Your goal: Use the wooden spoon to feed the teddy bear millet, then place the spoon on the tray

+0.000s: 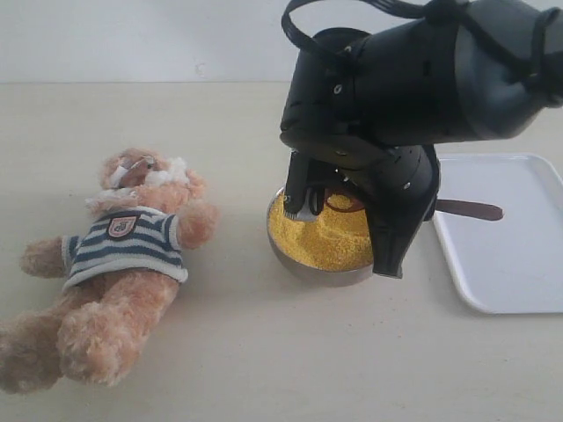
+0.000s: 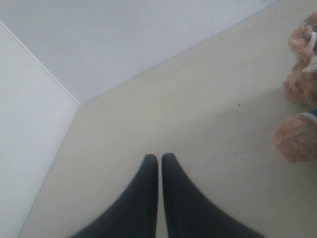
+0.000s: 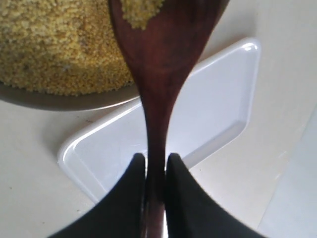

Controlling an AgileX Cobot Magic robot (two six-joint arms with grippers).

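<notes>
The teddy bear (image 1: 123, 255) lies on its back at the left of the table; its furry limbs (image 2: 296, 139) edge the left wrist view. Yellow millet (image 1: 325, 237) fills a round metal bowl (image 1: 303, 266) at the centre. My right gripper (image 1: 400, 215) is shut on the handle of the dark wooden spoon (image 1: 471, 210). The spoon's round bowl sits over the millet, and the handle's end points toward the white tray (image 1: 510, 255). In the right wrist view the spoon (image 3: 158, 74) carries some grains, with millet (image 3: 59, 44) and tray (image 3: 208, 109) beyond. My left gripper (image 2: 159, 156) is shut and holds nothing.
Pale beige tabletop (image 1: 264, 352) lies all round the bear, the bowl and the tray. A white wall (image 2: 124, 39) rises at the table's far edge. The right arm's black body (image 1: 413, 79) hides the back of the bowl.
</notes>
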